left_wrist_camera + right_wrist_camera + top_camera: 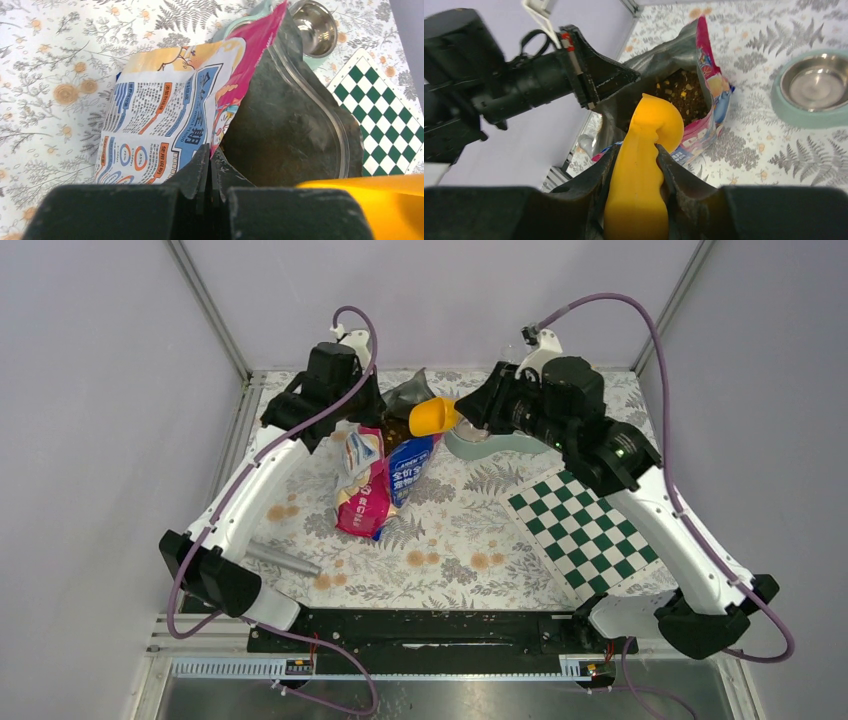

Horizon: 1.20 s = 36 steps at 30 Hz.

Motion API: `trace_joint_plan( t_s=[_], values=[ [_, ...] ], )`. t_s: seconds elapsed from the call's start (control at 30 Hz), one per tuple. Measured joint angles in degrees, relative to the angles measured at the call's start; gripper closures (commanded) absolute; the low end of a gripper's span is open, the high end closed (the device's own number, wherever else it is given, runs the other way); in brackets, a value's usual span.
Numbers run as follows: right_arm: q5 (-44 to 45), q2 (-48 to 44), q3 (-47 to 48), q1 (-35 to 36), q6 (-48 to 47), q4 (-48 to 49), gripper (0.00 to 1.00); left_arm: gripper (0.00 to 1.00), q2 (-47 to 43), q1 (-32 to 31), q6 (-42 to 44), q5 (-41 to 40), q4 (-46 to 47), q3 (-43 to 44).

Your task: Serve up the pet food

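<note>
The pet food point(679, 92) is brown and tan kibble lying inside the open printed bag point(372, 480). My left gripper point(211, 155) is shut on the top edge of the bag point(165, 110) and holds its mouth open at the back of the table. My right gripper point(636, 152) is shut on the handle of an orange scoop point(649, 130). The scoop point(435, 417) hangs in the air just above the bag's mouth, its cup pointing towards the kibble. No kibble shows in the scoop from these views.
A steel bowl in a teal holder point(490, 440) stands to the right of the bag, empty in the right wrist view point(814, 90). A green checkerboard point(585, 525) lies at the right. A grey cylinder point(282, 558) lies near the left arm. Enclosure walls stand close around.
</note>
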Motion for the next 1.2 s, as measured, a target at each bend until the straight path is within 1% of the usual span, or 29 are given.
trace_joint_plan(
  t_s=[0.17,0.3,0.4,0.5,0.53,0.6,0.77,0.9,1.03,1.2],
  values=[
    [-1.8,3.5,-2.8,-1.6,3.1,-0.3,1.00,1.00,0.0,-3.3,-0.9,-1.5,1.6,-0.6],
    [-1.9,3.4,-9.3,-3.8,4.1,-0.4,1.00,1.00,0.0,-6.5,-2.9,-4.3,1.6,-0.7],
    [-2.1,1.4,-16.6,-6.1,4.3,0.7,1.00,1.00,0.2,-10.3,-4.4,-6.4,1.6,-0.7],
    [-2.4,-2.8,-25.6,-8.4,4.1,3.5,1.00,1.00,1.0,-14.8,-5.3,-7.5,1.8,-1.4],
    [-2.4,-3.4,-26.9,-8.7,4.0,3.8,1.00,1.00,1.6,-16.4,-5.5,-7.6,1.9,-1.5],
    [-2.4,-6.5,-32.7,-10.1,3.6,5.7,1.00,1.00,3.2,-19.6,-5.7,-7.8,2.2,-1.6],
    [-2.3,-9.5,-42.8,-11.2,3.0,10.1,1.00,1.00,9.4,-25.1,-5.5,-7.3,3.2,-1.3],
    [-2.3,-9.5,-48.2,-11.3,3.6,14.4,1.00,1.00,14.4,-26.6,-5.5,-6.2,2.5,0.5],
    [-2.4,-9.0,-50.3,-11.3,5.2,17.7,1.00,1.00,15.0,-26.7,-5.4,-6.1,0.6,2.3],
    [-3.1,-5.0,-50.7,-11.3,7.6,22.8,1.00,1.00,15.0,-26.4,-5.0,-6.8,-3.9,7.2]
  ],
)
